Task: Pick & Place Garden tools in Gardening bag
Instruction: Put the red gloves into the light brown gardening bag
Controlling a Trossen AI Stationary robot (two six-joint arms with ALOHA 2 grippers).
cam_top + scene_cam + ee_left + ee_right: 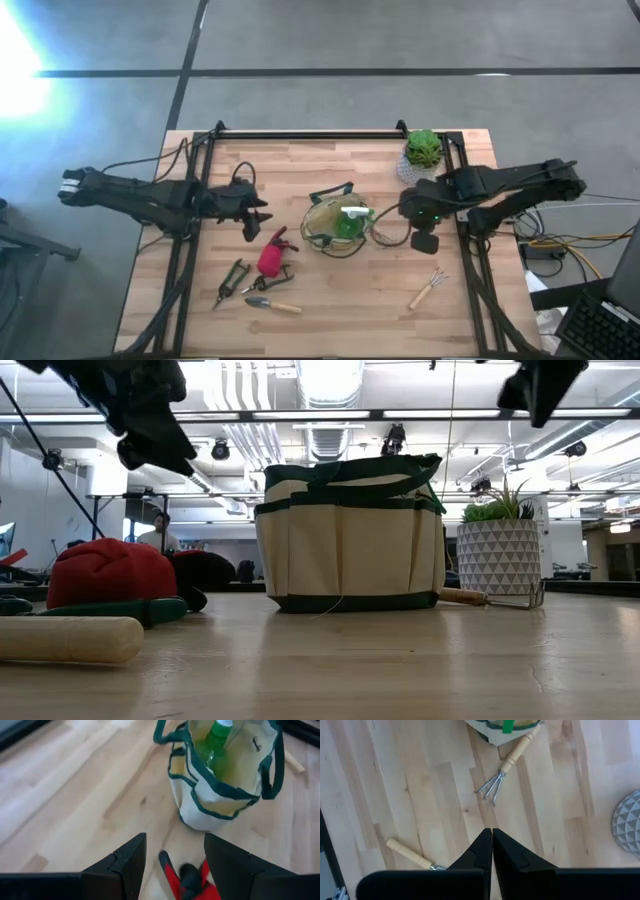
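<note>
The gardening bag [338, 226] stands upright at mid-table, a green spray bottle [218, 739] upright inside it. To its left my left gripper [175, 854] hovers open above the table, tilted down toward the red-and-black piece [272, 258]. Pruners [232, 282] and a trowel [272, 304] lie flat toward the near edge. To the bag's right my right gripper [491, 838] hangs shut, pointing down, with nothing in it. Under it, one wooden-handled fork [506, 766] lies by the bag's base, and another fork [428, 290] lies nearer the front edge.
A green plant in a white patterned pot [422, 150] stands at the far right corner, close to my right arm. Dark rails [310, 134] frame the table's far edge and sides. Bare wood shows far left of the bag [270, 170].
</note>
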